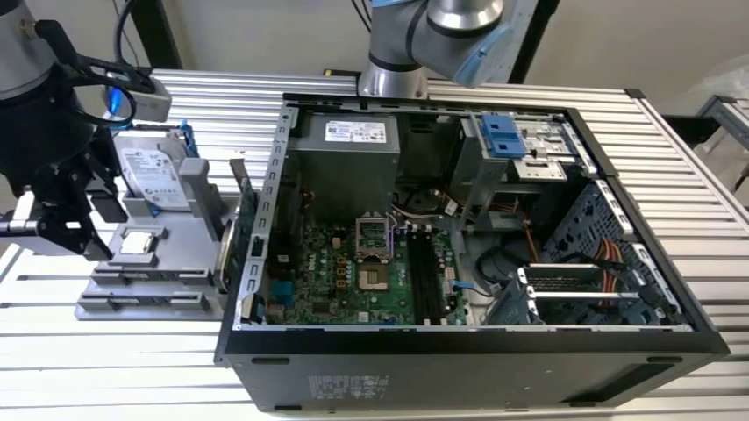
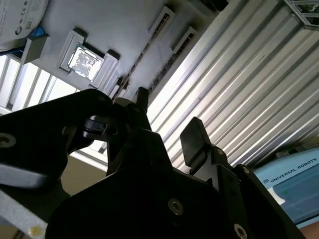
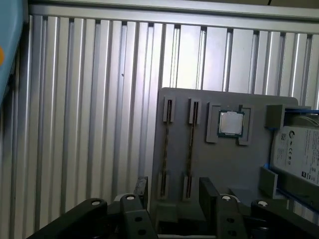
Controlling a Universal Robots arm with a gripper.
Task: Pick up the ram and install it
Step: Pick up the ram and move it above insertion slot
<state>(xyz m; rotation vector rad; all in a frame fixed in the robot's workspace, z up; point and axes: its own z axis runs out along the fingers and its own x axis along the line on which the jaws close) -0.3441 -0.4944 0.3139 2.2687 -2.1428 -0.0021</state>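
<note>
Gripper (image 3: 174, 185) jaws wide, empty, over parts tray (image 3: 239, 169) holding ram (image 3: 191, 144), processor (image 3: 231, 122), hard drive (image 3: 299, 149); in the exterior view, tray at 9 o'clock of computer case (image 1: 468, 355).

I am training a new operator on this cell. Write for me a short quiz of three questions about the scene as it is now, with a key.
1. Fill in: the case lies with its side panel ___ (on / off).
2. True or false: in the first wrist view the claw is open and empty.
3. The ram stands: A) on edge in a slot of the tray; B) in the claw; C) inside the case.

Key: 1 off; 2 true; 3 A.
</note>
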